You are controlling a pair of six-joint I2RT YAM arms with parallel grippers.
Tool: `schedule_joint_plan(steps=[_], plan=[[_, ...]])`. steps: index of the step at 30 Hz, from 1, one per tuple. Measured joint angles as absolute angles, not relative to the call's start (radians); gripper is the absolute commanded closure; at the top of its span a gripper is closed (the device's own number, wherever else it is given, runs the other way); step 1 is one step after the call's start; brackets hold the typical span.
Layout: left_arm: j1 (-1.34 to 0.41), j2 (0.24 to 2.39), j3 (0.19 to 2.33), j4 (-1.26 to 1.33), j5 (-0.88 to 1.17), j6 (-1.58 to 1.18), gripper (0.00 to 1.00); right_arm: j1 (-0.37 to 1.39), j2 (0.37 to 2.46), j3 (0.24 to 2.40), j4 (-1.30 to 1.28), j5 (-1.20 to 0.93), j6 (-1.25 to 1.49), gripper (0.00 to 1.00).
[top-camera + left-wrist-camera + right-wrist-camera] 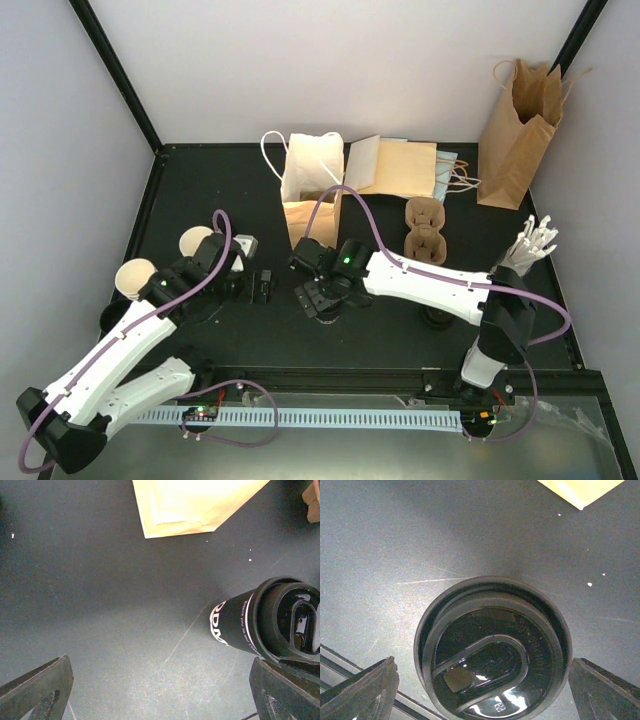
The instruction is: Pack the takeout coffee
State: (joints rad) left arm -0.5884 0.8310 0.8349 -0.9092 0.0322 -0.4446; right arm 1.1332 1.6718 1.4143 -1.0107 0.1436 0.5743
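Kraft bag (515, 135), cardboard cup carrier (424, 227)

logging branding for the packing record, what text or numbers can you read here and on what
"DDM" (cut off, first letters uncertain): large white letters on the side of the dark cup.
Small white line beside it, near the cup's rim: only partly readable, with the word "you".
"22": embossed on the black lid, near its lower edge.
Other raised lettering on that lid: blurred, unreadable.

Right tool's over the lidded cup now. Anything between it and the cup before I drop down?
Nothing visible. In the right wrist view the black lid sits directly below the right tool, whose fingers stand open on either side of it, with only bare table around.
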Motion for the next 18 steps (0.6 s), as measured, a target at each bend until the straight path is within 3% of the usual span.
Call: schedule_joint_plan(steps=[18], plan=[[-0.571, 0.831, 0.835, -0.908, 0.049, -0.436, 0.01, 1.144, 1.703, 1.428, -1.039, 0.164, 0.589, 0.13]])
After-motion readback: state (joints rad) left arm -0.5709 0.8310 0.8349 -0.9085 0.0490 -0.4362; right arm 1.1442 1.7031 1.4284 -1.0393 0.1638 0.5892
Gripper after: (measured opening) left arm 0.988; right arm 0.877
